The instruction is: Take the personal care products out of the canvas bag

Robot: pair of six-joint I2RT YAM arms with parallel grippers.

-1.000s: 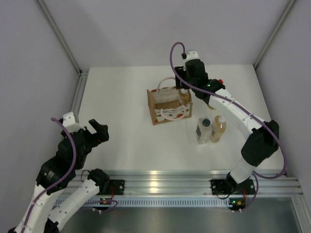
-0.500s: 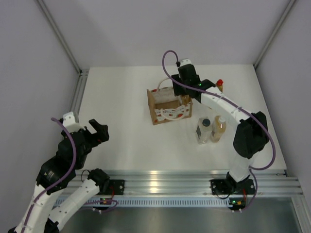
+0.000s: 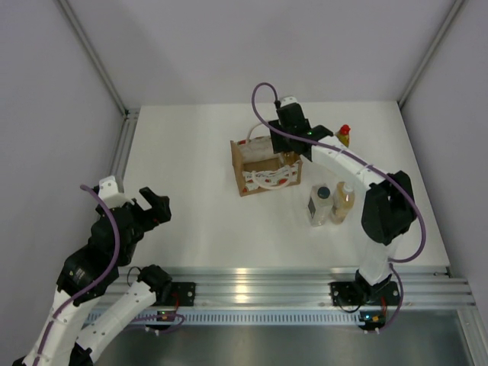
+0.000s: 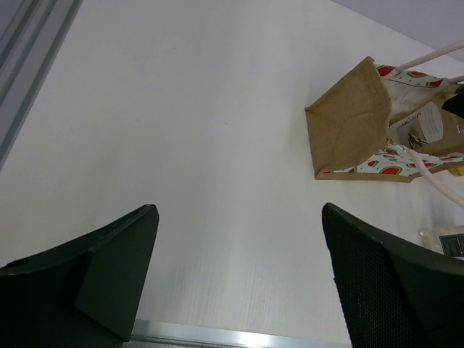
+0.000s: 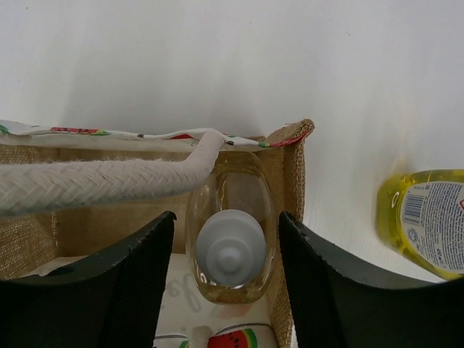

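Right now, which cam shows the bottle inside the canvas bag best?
Right wrist: looks straight down on the amber bottle, white cap centred, in the canvas bag's corner between the jaws. Top external: only a glimpse beside the right arm. Left wrist: part of it in the bag's mouth, near the frame edge.

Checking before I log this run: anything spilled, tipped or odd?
Nothing stands out. The tan canvas bag stands upright, the clear dark-capped bottle and amber white-capped bottle beside it stand too, and the white table shows no spill.
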